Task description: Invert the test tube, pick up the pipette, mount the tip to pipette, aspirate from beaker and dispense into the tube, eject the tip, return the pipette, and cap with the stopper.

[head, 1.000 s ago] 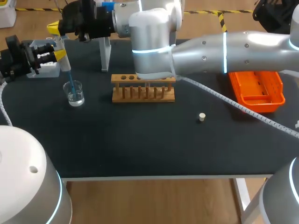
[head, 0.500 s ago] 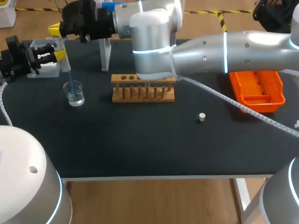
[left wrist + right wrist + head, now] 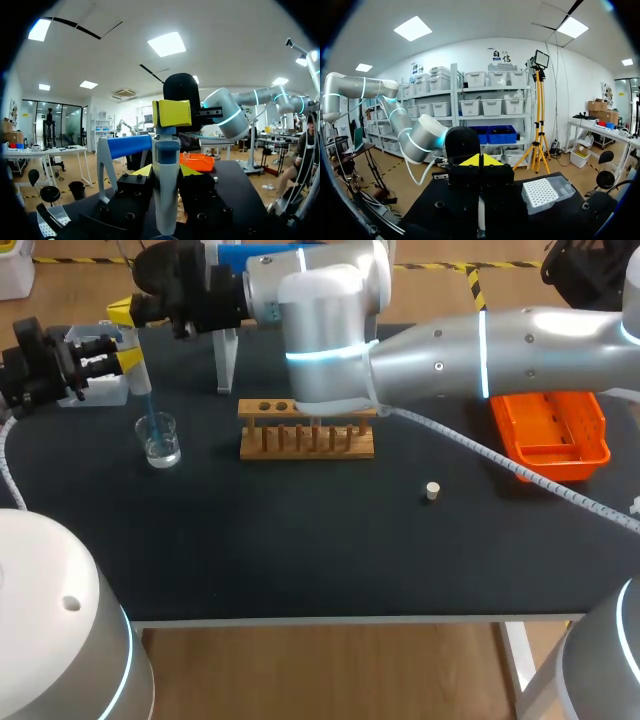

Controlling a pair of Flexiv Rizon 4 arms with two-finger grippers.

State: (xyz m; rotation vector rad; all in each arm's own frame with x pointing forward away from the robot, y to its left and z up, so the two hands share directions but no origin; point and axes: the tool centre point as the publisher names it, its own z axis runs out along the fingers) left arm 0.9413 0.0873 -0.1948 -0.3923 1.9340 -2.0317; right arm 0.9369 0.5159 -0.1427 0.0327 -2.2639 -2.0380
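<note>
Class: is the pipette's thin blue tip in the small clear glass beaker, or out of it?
In: the thin blue tip slants down past the clear glass beaker's rim.

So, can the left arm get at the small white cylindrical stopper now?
Probably not yet: the left gripper is shut on the white pipette over the glass beaker. The stopper itself lies uncovered on the black table.

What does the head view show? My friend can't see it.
The left gripper holds a pipette, its blue tip dipped into a small glass beaker. The right gripper sits at the pipette's top. A wooden rack and a white stopper sit nearby.
</note>
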